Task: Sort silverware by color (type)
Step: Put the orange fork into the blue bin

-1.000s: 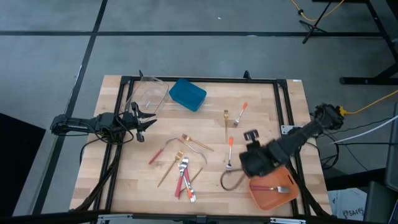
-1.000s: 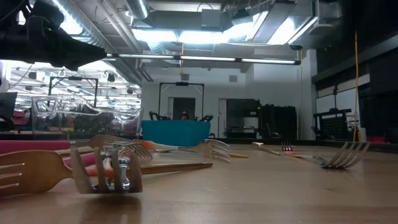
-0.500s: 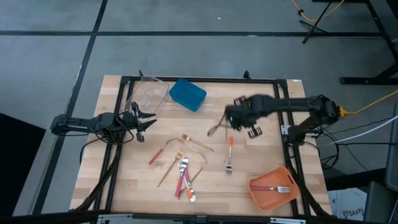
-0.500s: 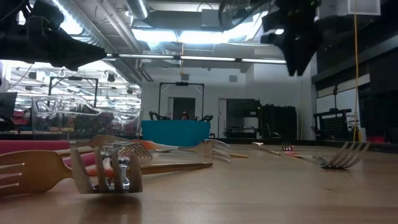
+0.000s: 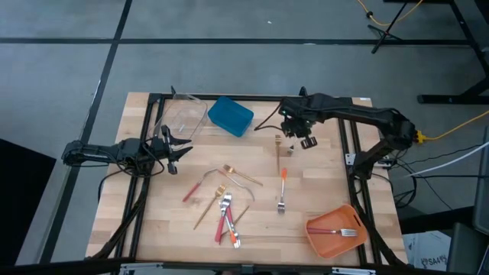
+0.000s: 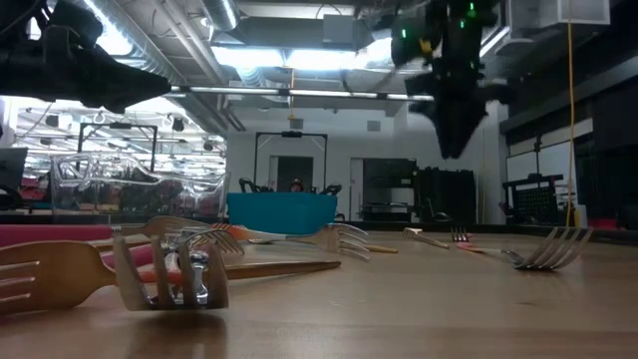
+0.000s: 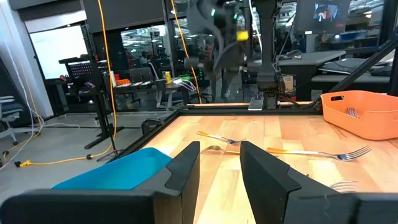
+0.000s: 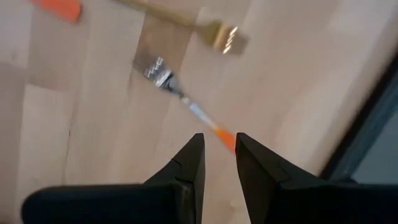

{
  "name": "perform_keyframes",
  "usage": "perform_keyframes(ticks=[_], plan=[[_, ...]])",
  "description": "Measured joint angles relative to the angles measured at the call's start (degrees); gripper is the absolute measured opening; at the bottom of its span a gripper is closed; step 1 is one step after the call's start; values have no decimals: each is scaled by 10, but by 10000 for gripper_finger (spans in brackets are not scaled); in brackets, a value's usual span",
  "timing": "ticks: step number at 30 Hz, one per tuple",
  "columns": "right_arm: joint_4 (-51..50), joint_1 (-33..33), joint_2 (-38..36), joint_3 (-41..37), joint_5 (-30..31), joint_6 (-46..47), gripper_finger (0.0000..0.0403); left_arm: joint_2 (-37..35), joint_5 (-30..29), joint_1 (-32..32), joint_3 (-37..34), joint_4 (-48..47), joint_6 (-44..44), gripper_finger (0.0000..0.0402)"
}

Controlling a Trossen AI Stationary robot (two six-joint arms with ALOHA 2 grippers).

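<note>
right gripper [image 5: 296, 136] hangs over the far side of the table [image 5: 321, 191], fingers [image 8: 186, 165] slightly apart and empty, directly above an orange-handled fork [image 8: 186, 107] beside a gold fork [image 8: 211, 30]. left gripper [image 5: 177, 147] waits near the clear bin [image 5: 183, 116], released.

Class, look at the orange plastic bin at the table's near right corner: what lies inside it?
Inside the orange plastic bin lies one red-handled, silver-headed fork. Nothing else shows; the left wrist view reveals only fork tines above its rim.
</note>
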Motion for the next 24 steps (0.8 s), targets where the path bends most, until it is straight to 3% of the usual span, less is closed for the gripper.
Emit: perform_keyframes(ticks=[11,24], plan=[[148,-52,0,-137,-24,-80,78,0,0,0,0,0,0,109],[217,-50,0,-190,-40,-103,78,0,-1,0,0,0,0,109]])
